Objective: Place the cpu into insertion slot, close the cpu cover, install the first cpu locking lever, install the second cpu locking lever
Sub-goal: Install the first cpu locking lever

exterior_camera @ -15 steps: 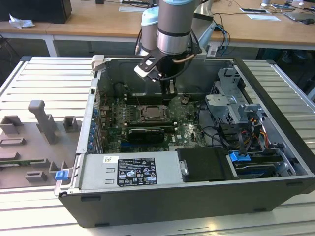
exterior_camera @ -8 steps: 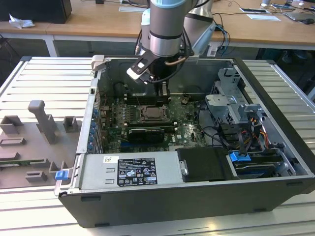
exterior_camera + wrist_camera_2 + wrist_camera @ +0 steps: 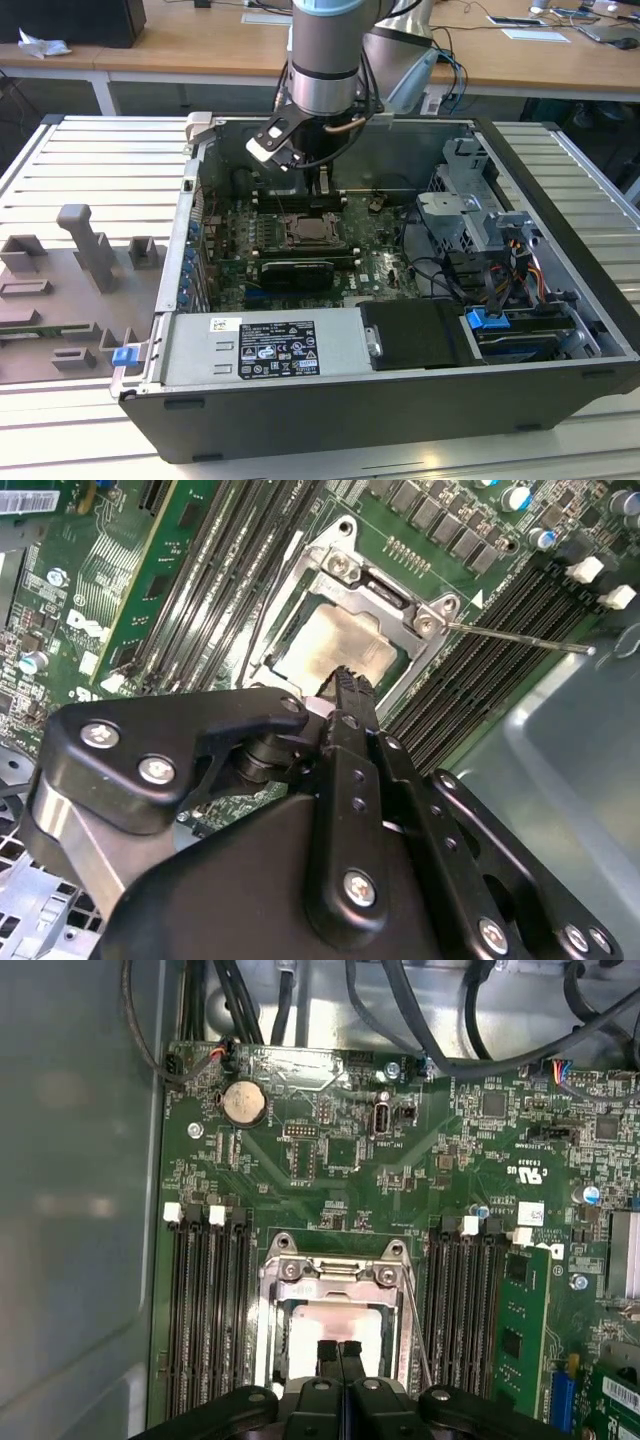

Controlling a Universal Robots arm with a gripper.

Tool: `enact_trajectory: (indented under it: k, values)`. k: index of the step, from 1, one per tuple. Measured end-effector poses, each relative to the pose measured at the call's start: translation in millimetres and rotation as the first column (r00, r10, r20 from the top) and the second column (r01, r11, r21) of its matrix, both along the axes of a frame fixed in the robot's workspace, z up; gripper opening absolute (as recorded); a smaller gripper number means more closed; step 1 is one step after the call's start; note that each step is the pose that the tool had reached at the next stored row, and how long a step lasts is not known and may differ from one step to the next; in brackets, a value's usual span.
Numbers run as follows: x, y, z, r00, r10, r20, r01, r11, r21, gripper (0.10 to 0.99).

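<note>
Cpu (image 3: pixel 330 1322) seated, cpu cover (image 3: pixel 272 1310) down, gripper (image 3: pixel 340 1352) closed over the socket.
You've got the cpu lying flat in the insertion slot (image 3: pixel 293 240), w/ the cover framing its pale face. Gripper fingers are pressed together, nothing btwn them, tips over the cpu's edge; can't tell if they touch. One thin locking lever (image 3: pixel 520 638) stands free across the memory slots (image 3: pixel 470 685). My read: cpu's light and stiff but fragile, so take it by the edges only, not the face. Lever's springy wire; catch it near its end.
</note>
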State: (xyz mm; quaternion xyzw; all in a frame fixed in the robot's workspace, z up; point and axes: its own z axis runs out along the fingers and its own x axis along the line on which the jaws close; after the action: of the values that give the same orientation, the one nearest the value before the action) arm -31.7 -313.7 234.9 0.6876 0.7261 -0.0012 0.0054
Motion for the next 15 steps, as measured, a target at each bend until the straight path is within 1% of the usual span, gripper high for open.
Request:
enact_trajectory:
  k: [2, 3, 4, 5, 6, 7, 9, 11, 12, 15]
  values:
    - [-0.1, -0.1, 0.8, 1.0, 0.0, -0.0002, 0.0, 1.0, 0.0, 0.106]
    - [0.0, 0.0, 5.2, 1.0, 0.0, 0.0001, 0.0, 1.0, 0.0, 0.106]
    - [0.0, 0.0, 12.1, 1.0, 0.0, 0.0001, 0.0, 1.0, 0.0, 0.106]
    - [-0.1, 0.1, 22.3, 1.0, 0.0, 0.0, 0.0, 1.0, 0.0, 0.106]
    - [0.0, 0.2, 27.2, 1.0, 0.001, 0.0, -0.001, 1.0, 0.0, 0.106]
    - [0.0, 0.3, 29.2, 1.0, 0.001, 0.0, -0.001, 1.0, 0.0, 0.106]
    - [0.0, 0.3, 30.1, 0.9999, 0.012, 0.0001, -0.012, 0.9999, -0.001, 0.106]
    - [0.0, 0.3, 30.1, 0.9988, 0.049, 0.0001, -0.049, 0.9988, -0.001, 0.106]
    - [0.0, 0.3, 30.2, 0.997, 0.077, 0.0, -0.077, 0.997, -0.001, 0.106]
    - [0.0, 0.3, 30.2, 0.9913, 0.132, 0.0, -0.132, 0.9913, -0.001, 0.106]
